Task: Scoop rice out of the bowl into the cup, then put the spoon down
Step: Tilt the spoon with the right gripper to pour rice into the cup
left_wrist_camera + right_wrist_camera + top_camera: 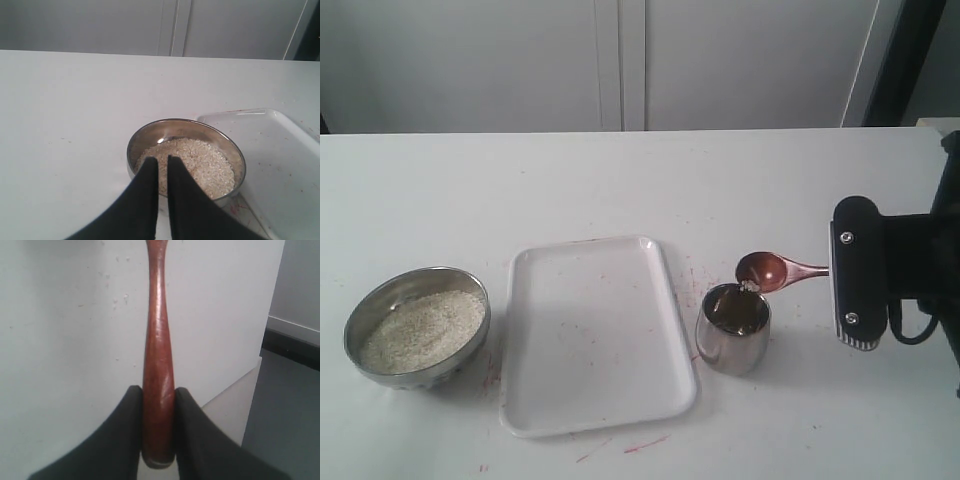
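Two steel vessels, one wooden spoon and one tray on a matte white table (620, 180).

Wide shallow bowl (388, 293), polished, near the front-left corner, holds a grainy white mound of rice (422, 331). The left gripper (162, 166) is held level, well away from it, black fingers closed to a thin slit, holding nothing. White tray (595, 340), a rounded rectangle with a raised rim, lies mid-front. Small round-sided cup (733, 328), mirror-bright, stands toward the front-right. The spoon (761, 270), glossy reddish-brown, has its oval bowl tipped above the cup's far rim with a few grains at its lip. The right gripper (158, 396) is clamped on the slim handle.
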Controlling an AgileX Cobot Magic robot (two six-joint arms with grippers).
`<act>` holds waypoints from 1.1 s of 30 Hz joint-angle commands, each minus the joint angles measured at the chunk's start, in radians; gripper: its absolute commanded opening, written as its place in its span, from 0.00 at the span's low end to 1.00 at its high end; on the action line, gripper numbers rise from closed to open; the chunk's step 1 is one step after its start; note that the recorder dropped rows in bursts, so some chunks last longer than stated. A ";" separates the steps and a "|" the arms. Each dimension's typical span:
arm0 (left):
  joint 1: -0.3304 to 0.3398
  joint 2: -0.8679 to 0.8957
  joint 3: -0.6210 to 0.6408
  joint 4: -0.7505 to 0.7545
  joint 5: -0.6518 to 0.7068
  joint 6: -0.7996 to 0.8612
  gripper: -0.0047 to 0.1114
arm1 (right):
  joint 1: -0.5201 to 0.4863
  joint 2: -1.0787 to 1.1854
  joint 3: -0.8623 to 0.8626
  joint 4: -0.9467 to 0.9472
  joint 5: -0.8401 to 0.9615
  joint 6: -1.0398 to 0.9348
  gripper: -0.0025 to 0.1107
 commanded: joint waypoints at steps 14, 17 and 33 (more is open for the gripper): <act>-0.002 -0.004 -0.003 -0.009 -0.004 -0.002 0.16 | 0.001 0.002 0.005 -0.046 -0.054 -0.066 0.02; -0.002 -0.004 -0.003 -0.009 -0.004 -0.002 0.16 | 0.001 0.002 0.005 -0.046 -0.055 -0.096 0.02; -0.002 -0.004 -0.003 -0.009 -0.004 -0.002 0.16 | 0.001 0.002 0.005 -0.082 -0.064 -0.087 0.02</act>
